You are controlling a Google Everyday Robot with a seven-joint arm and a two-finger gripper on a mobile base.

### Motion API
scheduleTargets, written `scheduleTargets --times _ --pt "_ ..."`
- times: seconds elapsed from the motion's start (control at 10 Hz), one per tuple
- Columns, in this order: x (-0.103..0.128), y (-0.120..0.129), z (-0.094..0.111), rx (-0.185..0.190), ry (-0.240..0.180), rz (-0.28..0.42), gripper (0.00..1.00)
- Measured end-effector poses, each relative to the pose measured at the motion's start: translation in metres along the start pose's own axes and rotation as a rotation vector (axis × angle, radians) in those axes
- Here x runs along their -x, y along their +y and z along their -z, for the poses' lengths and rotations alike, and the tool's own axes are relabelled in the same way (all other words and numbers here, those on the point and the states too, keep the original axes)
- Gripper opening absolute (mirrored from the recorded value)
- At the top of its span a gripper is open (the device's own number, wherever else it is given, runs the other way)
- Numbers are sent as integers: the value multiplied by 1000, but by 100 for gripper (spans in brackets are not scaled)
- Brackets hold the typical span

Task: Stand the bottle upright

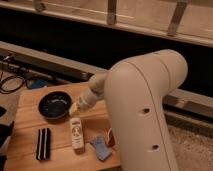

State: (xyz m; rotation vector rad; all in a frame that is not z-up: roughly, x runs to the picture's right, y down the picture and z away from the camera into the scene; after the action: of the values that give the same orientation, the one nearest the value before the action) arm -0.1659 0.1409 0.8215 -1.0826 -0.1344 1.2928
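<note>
Bottle [76,134] is standing upright on wood table [22,131], btw striped block [43,143] and blue item [101,148]. Gripper [75,107] is hanging by black bowl [54,104] near bottle's top; open/closed can't tell. Dark wall [60,35] behind.

Dim, warm indoor light falling from above. Brightest on the pale arm shell [145,100] at right; deep dark band across the far side. Yellowish gleam on the gripper [75,108], just right of the black bowl [54,105], over the muted wooden table [22,127]. Soft blur throughout.
</note>
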Motion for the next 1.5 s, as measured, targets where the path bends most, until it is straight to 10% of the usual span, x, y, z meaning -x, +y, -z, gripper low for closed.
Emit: scheduleTargets --times 0.4,1.1,1.5 --pt "-2 5 4 26 -40 15 19" --pt "42 61 66 -74 -178 165 19" --pt "42 67 84 -71 -252 209 19"
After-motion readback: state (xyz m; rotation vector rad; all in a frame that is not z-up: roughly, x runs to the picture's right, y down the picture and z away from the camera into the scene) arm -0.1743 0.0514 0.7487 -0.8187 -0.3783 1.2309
